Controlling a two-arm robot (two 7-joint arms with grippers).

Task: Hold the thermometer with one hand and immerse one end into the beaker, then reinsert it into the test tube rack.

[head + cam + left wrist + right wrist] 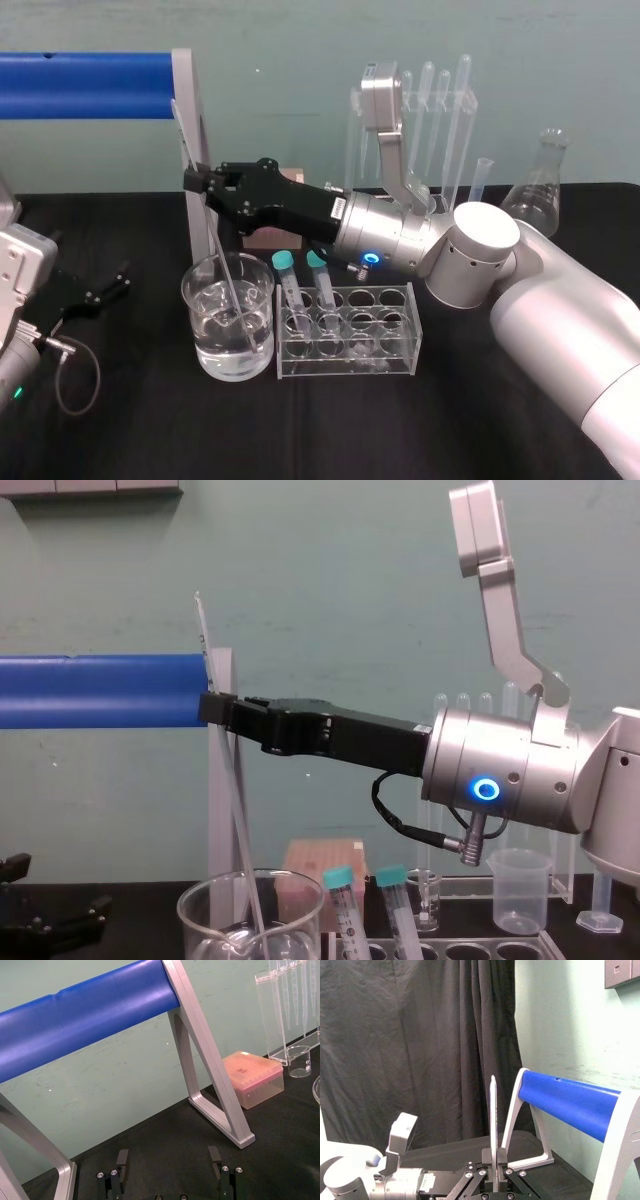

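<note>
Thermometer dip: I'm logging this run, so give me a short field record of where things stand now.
Thermometer: tilted, lower end inside the beaker, apparently in its clear liquid
Right gripper: shut on the thermometer above the beaker
Left gripper: open, idle over the table at left
Test tube rack: beside the beaker, two teal-capped tubes in it, thermometer not yet returned

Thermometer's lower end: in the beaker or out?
In. The right gripper holds the thermometer slanting past the beaker rim, lower end inside; left gripper idles open at left.
</note>
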